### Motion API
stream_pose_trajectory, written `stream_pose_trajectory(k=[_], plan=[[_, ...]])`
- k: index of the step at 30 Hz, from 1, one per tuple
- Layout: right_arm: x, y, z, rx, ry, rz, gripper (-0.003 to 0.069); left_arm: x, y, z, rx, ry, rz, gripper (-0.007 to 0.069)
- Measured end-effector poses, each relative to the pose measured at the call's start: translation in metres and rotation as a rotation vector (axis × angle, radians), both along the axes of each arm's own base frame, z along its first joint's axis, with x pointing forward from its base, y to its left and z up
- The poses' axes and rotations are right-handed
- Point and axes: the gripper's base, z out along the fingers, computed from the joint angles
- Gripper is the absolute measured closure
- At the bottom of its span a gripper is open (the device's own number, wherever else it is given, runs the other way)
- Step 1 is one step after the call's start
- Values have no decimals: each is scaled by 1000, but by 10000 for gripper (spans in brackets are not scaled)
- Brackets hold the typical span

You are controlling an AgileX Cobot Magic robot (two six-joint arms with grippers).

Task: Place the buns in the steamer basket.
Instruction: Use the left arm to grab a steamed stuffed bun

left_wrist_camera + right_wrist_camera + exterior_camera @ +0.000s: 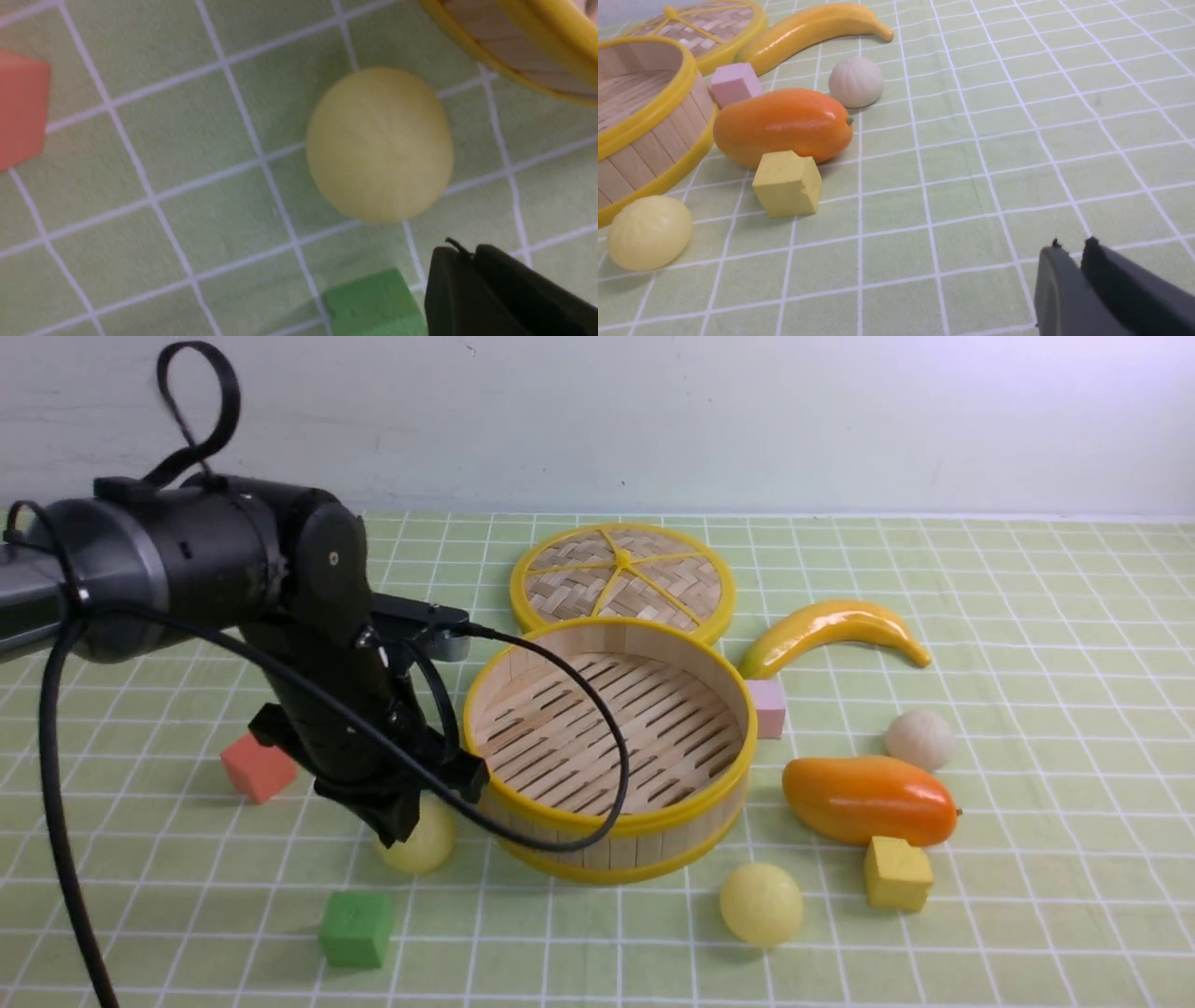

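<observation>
On the green checked desk (1027,915): deep round bamboo-slat steamer basket (607,821), yellow rims, slatted floor bare. Smooth pale-yellow bun (379,144) just beside its left wall, at left hand (467,249). Second pale-yellow bun (761,903) in front; pleated off-white bun (920,739) beyond orange mango (868,800). That hand and right hand (1071,249) narrow, gripping nothing.

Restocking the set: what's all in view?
basket: 1, bamboo and yellow, centre, empty
lid: 1, woven, yellow, behind basket
buns: 3, two yellow in front of basket, one white behind mango
banana: 1, yellow, right of lid
mango: 1, orange, right of basket
cubes: 4, red and green left, pink by basket, yellow by mango
cloth: 1, green check, underneath
left arm: 1, black, left
left gripper: 1, black, shut, by left bun
right gripper: 1, dark, shut, over cloth
</observation>
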Motion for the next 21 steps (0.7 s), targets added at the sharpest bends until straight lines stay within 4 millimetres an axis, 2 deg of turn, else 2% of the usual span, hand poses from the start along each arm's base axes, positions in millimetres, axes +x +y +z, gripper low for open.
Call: stream_pose_trajectory(k=[5,6,7,12,21], plan=[[0,0,0,-1,0,0,578,9,-3,-1,-19,-70,0,412],[0,0,0,-1,0,0,578,9,-3,-1,-19,-69,0,412],[0,0,0,-1,0,0,576,12,-3,-3,-19,-91,-2,378],[0,0,0,-1,0,0,569,17,-3,-8,1,-120,-16,360],[0,0,0,-1,0,0,558,19,-4,-20,15,-91,-19,380]])
